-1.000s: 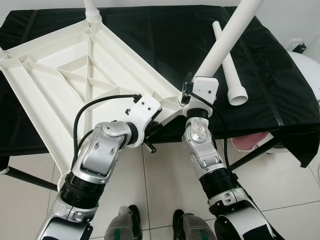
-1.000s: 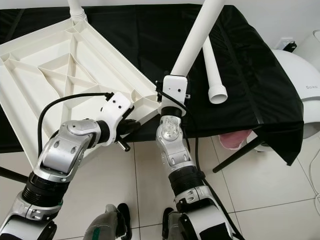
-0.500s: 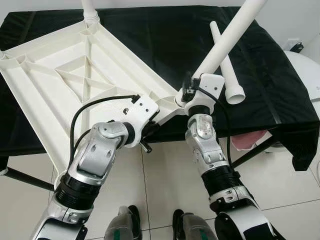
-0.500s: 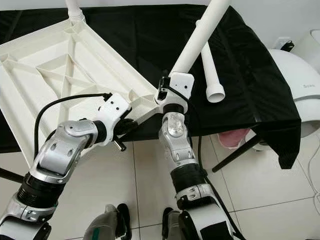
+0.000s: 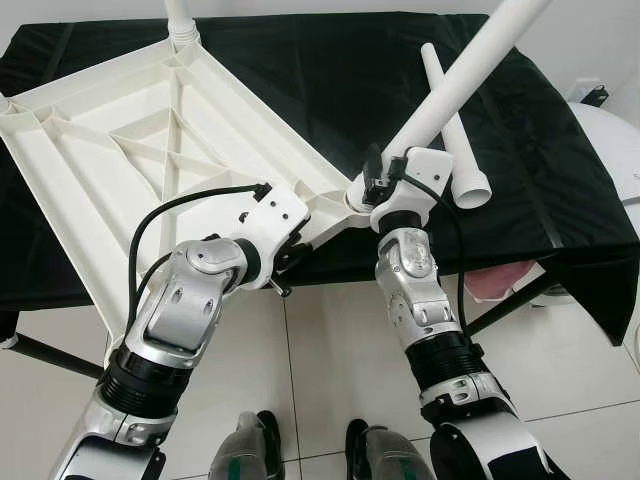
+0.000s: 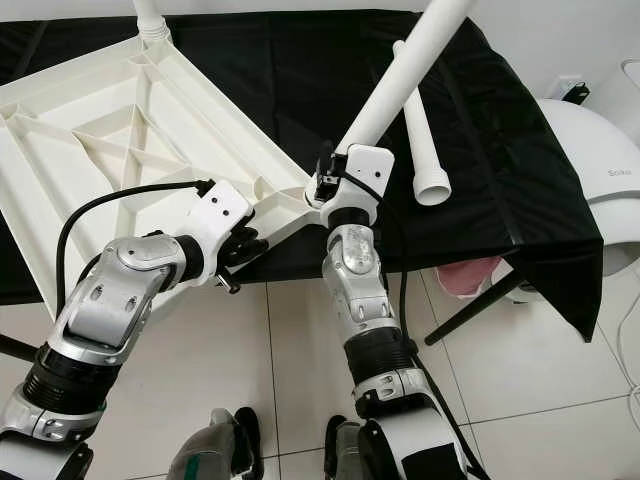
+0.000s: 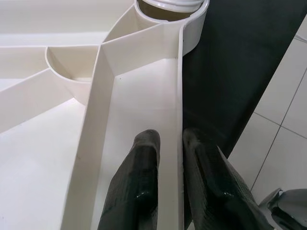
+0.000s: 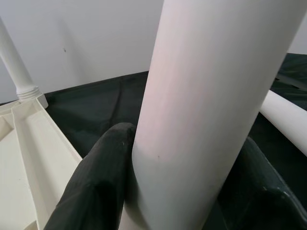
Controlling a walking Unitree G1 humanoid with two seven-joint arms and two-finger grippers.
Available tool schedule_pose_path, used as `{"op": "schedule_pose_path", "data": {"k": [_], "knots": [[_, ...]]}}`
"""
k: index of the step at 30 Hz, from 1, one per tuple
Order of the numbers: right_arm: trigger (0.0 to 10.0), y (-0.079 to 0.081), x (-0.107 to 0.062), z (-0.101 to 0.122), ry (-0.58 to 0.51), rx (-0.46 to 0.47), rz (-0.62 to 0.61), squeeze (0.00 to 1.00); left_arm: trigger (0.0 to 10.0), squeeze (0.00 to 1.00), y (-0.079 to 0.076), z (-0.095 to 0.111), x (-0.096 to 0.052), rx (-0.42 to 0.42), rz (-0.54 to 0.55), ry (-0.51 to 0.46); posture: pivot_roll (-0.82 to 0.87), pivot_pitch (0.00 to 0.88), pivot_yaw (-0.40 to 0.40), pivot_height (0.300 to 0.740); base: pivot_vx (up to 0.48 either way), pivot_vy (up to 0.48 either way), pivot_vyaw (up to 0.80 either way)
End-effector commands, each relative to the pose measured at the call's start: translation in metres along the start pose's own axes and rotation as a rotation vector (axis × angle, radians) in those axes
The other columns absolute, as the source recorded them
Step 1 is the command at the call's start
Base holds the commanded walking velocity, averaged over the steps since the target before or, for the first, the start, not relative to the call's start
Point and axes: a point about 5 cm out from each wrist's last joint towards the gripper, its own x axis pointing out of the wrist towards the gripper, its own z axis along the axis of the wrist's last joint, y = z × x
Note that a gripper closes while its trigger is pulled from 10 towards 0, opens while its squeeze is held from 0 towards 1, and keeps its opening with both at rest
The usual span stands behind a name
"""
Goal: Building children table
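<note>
table: black-draped table, carries all the parts.
tabletop: white ribbed tabletop lies underside up, its near corner overhanging the table edge toward me; one fitted leg stands at the far corner.
leg in hand: white leg slants up and away from the right corner socket; its lower end sits at the socket, can't tell how deep.
spare leg: spare leg lies loose on the cloth, just beyond my right arm.
left end effector: left end effector pinches the tabletop's rim wall near that corner, one finger each side, narrow gap, bracing it.
right end effector: right end effector is wrapped around the leg low down, fingers pressed to both sides.
step: my read, seating this leg in the right corner socket.
next: leg looks tilted, so bring it square to the tabletop, then push or twist it home while my left holds the rim steady. Then the spare leg.
</note>
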Motion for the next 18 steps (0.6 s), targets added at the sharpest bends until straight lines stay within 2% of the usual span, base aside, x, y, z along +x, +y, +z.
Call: {"op": "schedule_pose_path", "data": {"k": [1, 10, 18], "knots": [[10.0, -0.008, 0.001, 0.005, -0.027, 0.017, -0.024, 0.00, 10.0, 0.00, 0.013, 0.003, -0.006, 0.040, 0.143, -0.007, -0.02, 0.202, -0.005, 0.740, 0.000, 0.000, 0.00], [10.0, -0.003, 0.003, 0.021, -0.090, 0.085, 0.101, 0.00, 10.0, 0.00, 0.012, 0.001, -0.006, 0.055, 0.132, -0.003, -0.03, 0.188, -0.005, 0.740, 0.000, 0.000, 0.00], [10.0, -0.010, 0.005, 0.024, -0.100, 0.084, 0.121, 0.00, 10.0, 0.00, 0.011, 0.000, -0.005, 0.057, 0.129, -0.003, -0.04, 0.181, -0.007, 0.740, 0.000, 0.000, 0.00]]}}
